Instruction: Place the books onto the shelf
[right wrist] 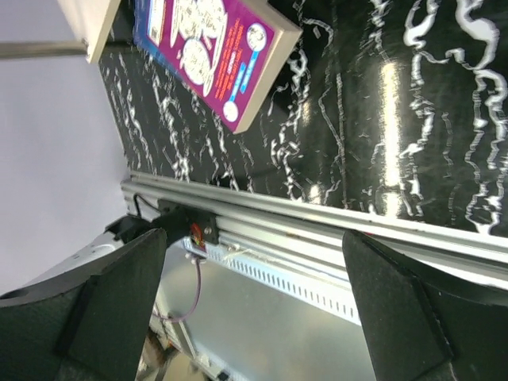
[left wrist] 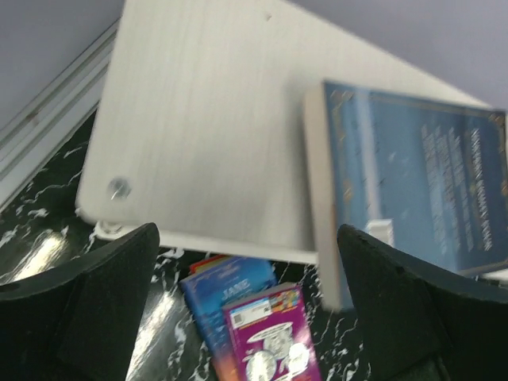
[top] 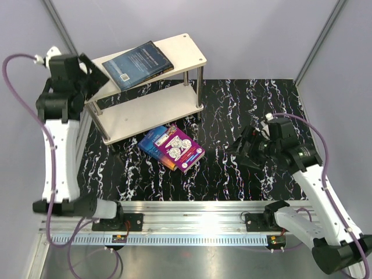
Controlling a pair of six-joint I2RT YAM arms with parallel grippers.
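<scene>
Blue book (top: pixel 138 64) overhangs the shelf's (top: pixel 187 47) top front edge. Left gripper (top: pixel 90 75) hangs at the shelf's left end, right gripper (top: pixel 237 150) over the desk's (top: pixel 261 104) right half. Both are spread wide and empty.

red book (left wrist: pixel 206 263) mostly hidden under blue book (left wrist: pixel 232 295), shelf-top book (left wrist: pixel 421 190) blurred, cut by right edge
</scene>
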